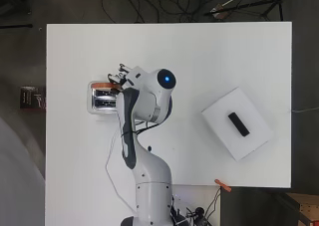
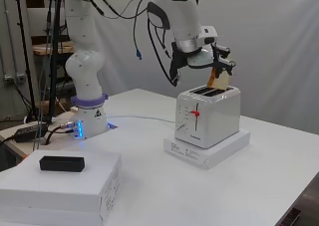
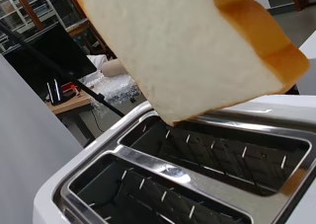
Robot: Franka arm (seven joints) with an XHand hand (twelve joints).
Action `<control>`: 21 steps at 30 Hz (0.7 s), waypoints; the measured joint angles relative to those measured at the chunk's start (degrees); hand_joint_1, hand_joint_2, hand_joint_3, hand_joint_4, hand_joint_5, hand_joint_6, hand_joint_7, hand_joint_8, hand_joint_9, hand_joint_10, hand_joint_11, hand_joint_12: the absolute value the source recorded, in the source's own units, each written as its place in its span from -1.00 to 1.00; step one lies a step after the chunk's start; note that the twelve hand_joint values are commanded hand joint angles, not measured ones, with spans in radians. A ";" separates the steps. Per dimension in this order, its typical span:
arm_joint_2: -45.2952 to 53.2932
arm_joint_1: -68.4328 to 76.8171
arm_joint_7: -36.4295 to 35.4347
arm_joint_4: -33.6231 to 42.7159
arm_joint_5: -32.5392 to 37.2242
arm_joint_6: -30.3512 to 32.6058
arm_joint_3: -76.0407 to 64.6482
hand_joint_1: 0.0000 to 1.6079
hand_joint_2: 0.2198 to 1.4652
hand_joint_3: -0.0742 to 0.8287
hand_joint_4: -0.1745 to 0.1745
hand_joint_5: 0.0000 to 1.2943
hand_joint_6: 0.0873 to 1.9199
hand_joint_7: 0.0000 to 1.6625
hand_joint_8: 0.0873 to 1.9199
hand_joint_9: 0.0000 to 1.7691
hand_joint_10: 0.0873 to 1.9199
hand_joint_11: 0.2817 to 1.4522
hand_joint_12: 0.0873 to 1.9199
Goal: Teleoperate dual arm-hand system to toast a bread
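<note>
A white two-slot toaster (image 2: 209, 117) stands on a flat white box (image 2: 227, 149) at the table's left in the overhead view (image 1: 94, 104). Its red lever (image 2: 196, 113) sits partway down the front. My hand (image 2: 218, 54) is shut on a slice of bread (image 2: 220, 79), pinching its top. The slice hangs tilted, its lower corner just over one slot. In the wrist view the bread (image 3: 187, 46) fills the upper picture, with both empty slots (image 3: 222, 155) below it. From overhead the hand (image 1: 122, 76) covers only one end of the slice (image 1: 109, 85).
A white box (image 1: 238, 130) with a black block (image 1: 239, 124) on it lies at the table's right, seen near the front in the side view (image 2: 62, 186). An orange clamp (image 1: 223, 185) sits at the table's near edge. A cable (image 1: 112, 178) runs past the arm's base.
</note>
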 joint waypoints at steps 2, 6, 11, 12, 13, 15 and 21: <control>-0.51 -0.28 0.03 -0.89 -0.34 0.33 0.15 0.02 0.74 -0.83 1.00 -0.01 0.52 0.60 -0.93 0.41 -0.46 -0.34 -0.38; -1.04 -0.84 -0.86 -2.40 0.27 0.11 -0.20 0.04 0.72 -0.83 1.00 0.02 0.50 0.58 -0.81 0.38 -0.30 -0.35 -0.31; -2.96 -1.45 -0.63 -3.25 -0.54 0.75 1.01 0.03 0.73 -0.83 1.00 0.01 0.51 0.53 -0.76 0.35 -0.29 -0.37 -0.29; -3.42 -1.58 -0.04 -3.45 -1.18 0.89 1.49 0.03 0.73 -0.83 1.00 0.00 0.51 0.52 -0.75 0.34 -0.28 -0.37 -0.31; -3.61 -1.61 0.44 -3.66 -1.69 0.98 1.89 0.03 0.74 -0.84 1.00 0.00 0.52 0.51 -0.73 0.34 -0.28 -0.36 -0.31; -3.22 -1.71 0.24 -3.64 -1.27 0.53 2.00 0.03 0.74 -0.84 1.00 -0.01 0.52 0.50 -0.70 0.34 -0.25 -0.35 -0.31; -0.91 -2.00 -1.25 -2.64 1.20 -1.19 3.80 0.02 0.74 -0.84 1.00 -0.02 0.53 0.46 -0.61 0.33 -0.24 -0.36 -0.26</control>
